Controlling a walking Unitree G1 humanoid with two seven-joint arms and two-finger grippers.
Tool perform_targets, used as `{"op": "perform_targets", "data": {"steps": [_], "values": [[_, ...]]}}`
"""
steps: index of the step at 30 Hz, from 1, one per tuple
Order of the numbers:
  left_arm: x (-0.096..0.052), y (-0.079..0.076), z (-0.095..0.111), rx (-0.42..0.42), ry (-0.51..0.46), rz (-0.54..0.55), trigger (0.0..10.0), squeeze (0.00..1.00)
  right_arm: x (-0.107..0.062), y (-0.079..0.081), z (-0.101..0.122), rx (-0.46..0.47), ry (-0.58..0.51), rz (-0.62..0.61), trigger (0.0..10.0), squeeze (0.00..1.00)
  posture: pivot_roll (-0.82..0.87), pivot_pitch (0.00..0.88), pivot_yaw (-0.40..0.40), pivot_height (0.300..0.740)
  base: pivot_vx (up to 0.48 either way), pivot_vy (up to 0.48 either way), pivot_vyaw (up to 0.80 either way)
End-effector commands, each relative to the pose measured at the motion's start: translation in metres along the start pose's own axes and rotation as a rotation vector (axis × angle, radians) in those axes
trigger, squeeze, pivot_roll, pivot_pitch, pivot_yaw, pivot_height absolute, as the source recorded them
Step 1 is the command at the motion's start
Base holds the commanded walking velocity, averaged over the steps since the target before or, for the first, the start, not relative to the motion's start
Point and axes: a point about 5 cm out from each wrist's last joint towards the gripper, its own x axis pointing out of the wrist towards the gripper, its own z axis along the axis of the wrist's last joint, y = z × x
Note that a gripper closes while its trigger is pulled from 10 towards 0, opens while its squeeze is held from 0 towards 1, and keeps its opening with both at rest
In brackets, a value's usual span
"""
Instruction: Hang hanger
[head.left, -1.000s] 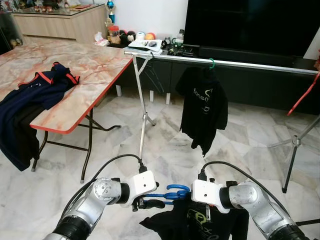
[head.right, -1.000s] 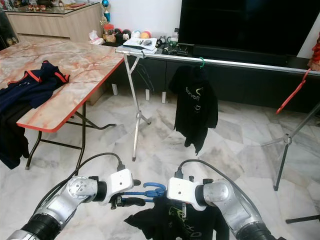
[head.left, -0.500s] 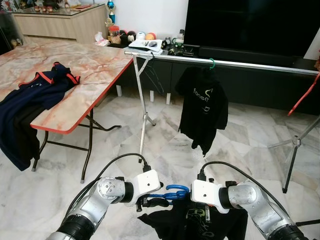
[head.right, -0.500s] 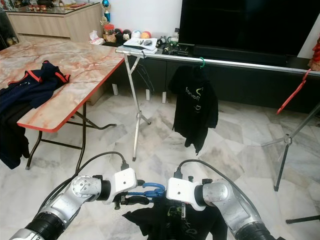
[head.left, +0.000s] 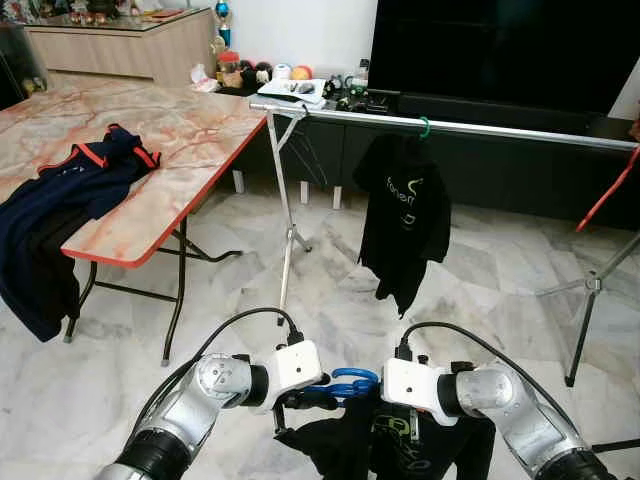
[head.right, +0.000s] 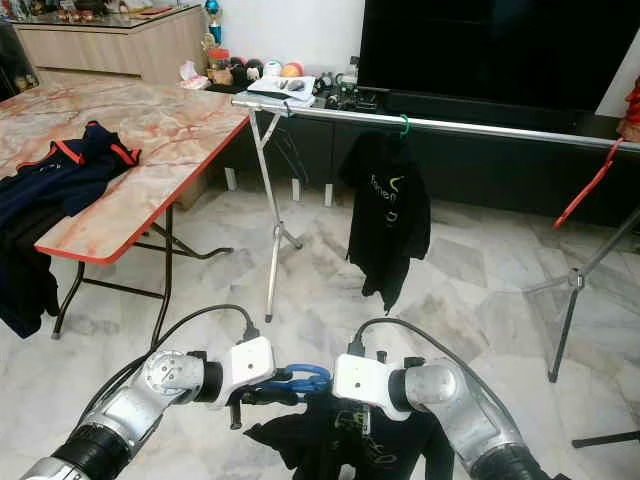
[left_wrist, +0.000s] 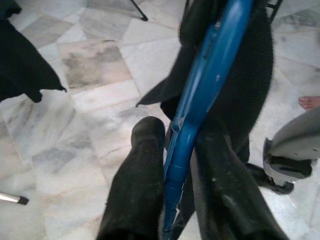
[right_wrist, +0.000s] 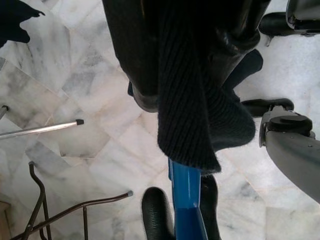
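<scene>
A blue hanger (head.left: 350, 383) carries a black shirt (head.left: 400, 450) with a green logo, low in front of me. My left gripper (head.left: 305, 393) is shut on the hanger's arm near the hook; in the left wrist view its fingers (left_wrist: 142, 170) pinch the blue bar (left_wrist: 205, 95). My right gripper (head.left: 414, 425) points down from the other side. In the right wrist view the right gripper (right_wrist: 192, 85) is shut on the shirt's knit collar (right_wrist: 200, 130), and the blue hanger (right_wrist: 186, 200) comes out below it. The silver clothes rail (head.left: 510, 128) stands ahead.
On the rail hangs another black shirt (head.left: 405, 215) on a green hanger, and a red hanger (head.left: 608, 187) hangs at its right. A marble-top folding table (head.left: 180, 140) with dark clothes (head.left: 60, 195) stands to the left. A TV and low cabinet are behind the rail.
My left gripper has slid right along the hanger towards its hook and turned a little. The shirt under it has bunched up. The right arm has hardly moved.
</scene>
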Motion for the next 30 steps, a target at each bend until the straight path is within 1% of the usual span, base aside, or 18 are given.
{"op": "perform_targets", "data": {"steps": [1,17,18,19,20,25,30], "values": [[0.001,0.003,0.009,0.012,-0.027,0.005,0.0,0.00,-0.001,-0.005,0.008,-0.015,-0.031,-0.020,10.0,0.00,0.07,0.016,0.000,0.740,0.000,0.000,0.00],[0.000,0.004,0.009,0.009,-0.028,0.020,0.0,0.00,-0.003,-0.002,0.004,-0.007,-0.018,0.005,10.0,0.00,0.07,0.017,0.001,0.740,0.000,0.000,0.00],[0.000,0.004,0.009,0.008,-0.028,0.021,0.0,0.00,-0.003,-0.002,0.004,-0.006,-0.017,0.007,10.0,0.24,0.07,0.017,0.000,0.740,0.000,0.000,0.00],[0.000,0.004,0.009,0.008,-0.028,0.022,0.0,0.00,-0.003,-0.002,0.004,-0.003,-0.017,0.007,10.0,0.88,0.07,0.017,0.000,0.740,0.000,0.000,0.00],[0.000,0.005,0.009,0.007,-0.028,0.023,0.0,0.00,-0.004,-0.002,0.004,0.002,-0.020,0.011,10.0,1.00,0.07,0.017,0.000,0.740,0.000,0.000,0.00],[0.000,0.005,0.009,0.006,-0.029,0.030,0.0,0.00,-0.007,0.001,0.003,-0.001,-0.020,0.042,10.0,1.00,0.06,0.016,-0.003,0.740,0.000,0.000,0.00],[-0.001,0.008,0.007,-0.003,-0.030,0.054,0.0,0.00,-0.010,0.005,-0.002,0.000,0.006,0.071,10.0,1.00,0.06,0.014,-0.006,0.740,0.000,0.000,0.00]]}}
